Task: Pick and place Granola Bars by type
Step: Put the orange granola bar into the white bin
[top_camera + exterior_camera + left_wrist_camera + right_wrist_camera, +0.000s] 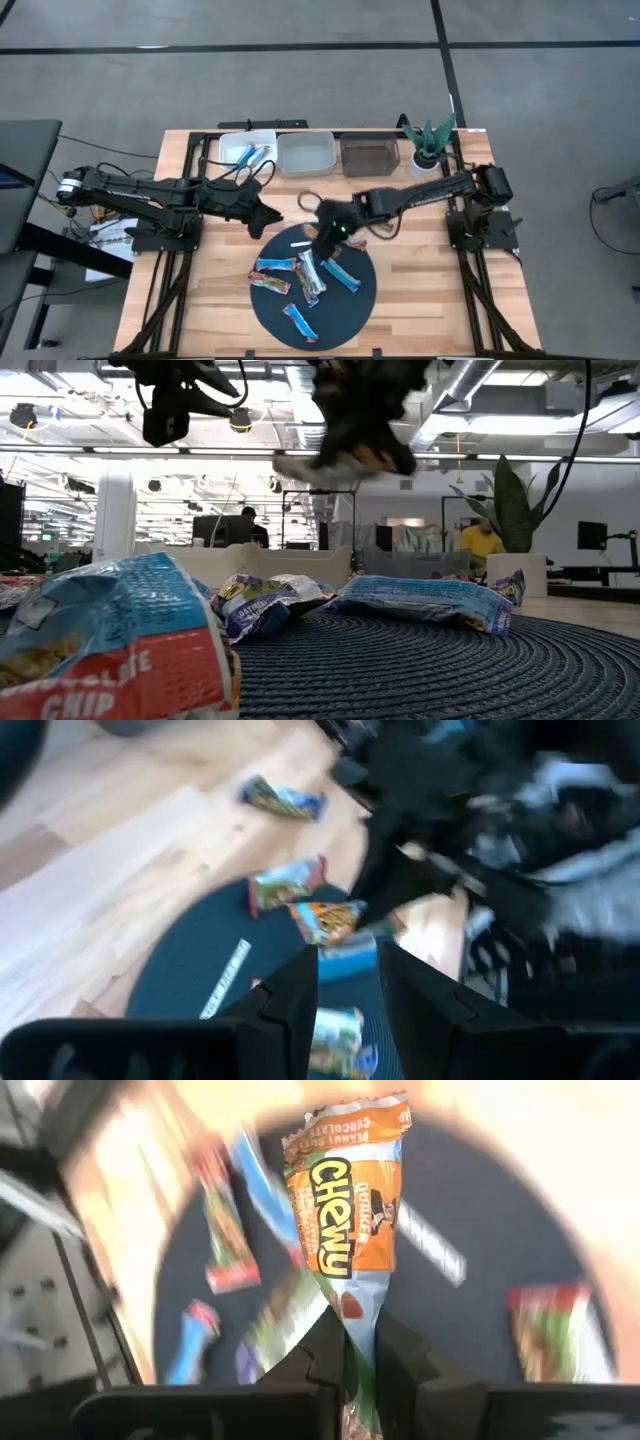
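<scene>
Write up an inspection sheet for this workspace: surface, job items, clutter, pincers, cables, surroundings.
Surface: wooden table with a dark round woven mat.
Job's things: several granola bars lie on the mat; two blue-wrapped ones are in the white bin; an orange Chewy bar is held up.
Clutter: thin white strip, empty clear bin, dark bin, potted plant.
Pincers: right pincer shut on the Chewy bar above the mat; left pincer open, empty, near the mat's edge.
Cables: black loops on the arms near the pincers, clear of the table.
Surroundings: open office; person in yellow seated far behind.
</scene>
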You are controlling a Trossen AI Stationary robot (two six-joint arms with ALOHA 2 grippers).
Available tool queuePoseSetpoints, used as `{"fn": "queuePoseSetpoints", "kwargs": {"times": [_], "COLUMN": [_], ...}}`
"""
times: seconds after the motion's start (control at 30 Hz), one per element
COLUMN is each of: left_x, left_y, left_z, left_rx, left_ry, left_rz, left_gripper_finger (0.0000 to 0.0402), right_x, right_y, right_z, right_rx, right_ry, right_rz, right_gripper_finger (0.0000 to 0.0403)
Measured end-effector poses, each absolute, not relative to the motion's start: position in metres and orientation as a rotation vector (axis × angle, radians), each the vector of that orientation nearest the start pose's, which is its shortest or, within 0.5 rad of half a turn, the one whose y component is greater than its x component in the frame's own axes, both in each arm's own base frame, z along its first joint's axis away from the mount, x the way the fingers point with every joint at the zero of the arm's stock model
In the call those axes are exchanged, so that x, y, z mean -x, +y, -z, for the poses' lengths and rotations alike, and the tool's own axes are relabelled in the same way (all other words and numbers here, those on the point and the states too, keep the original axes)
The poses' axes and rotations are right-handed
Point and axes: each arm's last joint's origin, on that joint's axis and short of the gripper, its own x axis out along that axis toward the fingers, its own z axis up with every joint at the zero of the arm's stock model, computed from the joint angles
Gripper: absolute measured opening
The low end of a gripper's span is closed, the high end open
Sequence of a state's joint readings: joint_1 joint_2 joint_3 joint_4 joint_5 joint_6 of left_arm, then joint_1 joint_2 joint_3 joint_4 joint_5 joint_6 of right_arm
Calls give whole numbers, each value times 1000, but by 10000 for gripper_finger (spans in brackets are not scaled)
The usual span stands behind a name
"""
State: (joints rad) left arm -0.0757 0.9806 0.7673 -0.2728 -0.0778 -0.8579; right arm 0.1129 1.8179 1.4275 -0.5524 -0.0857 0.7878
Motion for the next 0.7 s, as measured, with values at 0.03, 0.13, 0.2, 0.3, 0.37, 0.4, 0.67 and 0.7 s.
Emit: {"fn": "queuePoseSetpoints", "kwargs": {"times": [0.03, 0.13, 0.2, 0.3, 0.37, 0.4, 0.67, 0.7], "left_x": [-210, -210, -211, -213, -213, -214, -218, -220], "left_y": [-13, -7, -3, 4, 7, 9, 18, 19], "left_z": [-285, -285, -285, -289, -291, -291, -291, -291], "left_rx": [823, 876, 903, 936, 960, 965, 984, 986], "left_ry": [436, 389, 362, 320, 301, 298, 270, 256], "left_rz": [-243, -332, -369, -362, -350, -353, -359, -351], "left_gripper_finger": [103, 104, 108, 116, 123, 127, 174, 180], "right_x": [-391, -399, -401, -404, -405, -406, -408, -408], "right_y": [42, 26, 18, 7, 2, 0, -10, -11], "right_z": [-251, -271, -279, -289, -293, -296, -305, -305], "right_rx": [-707, -694, -686, -674, -669, -662, -653, -653], "right_ry": [933, 854, 823, 788, 769, 758, 717, 716], "right_rz": [203, 218, 220, 222, 222, 218, 221, 222], "right_gripper_finger": [22, 27, 28, 23, 20, 19, 26, 26]}}
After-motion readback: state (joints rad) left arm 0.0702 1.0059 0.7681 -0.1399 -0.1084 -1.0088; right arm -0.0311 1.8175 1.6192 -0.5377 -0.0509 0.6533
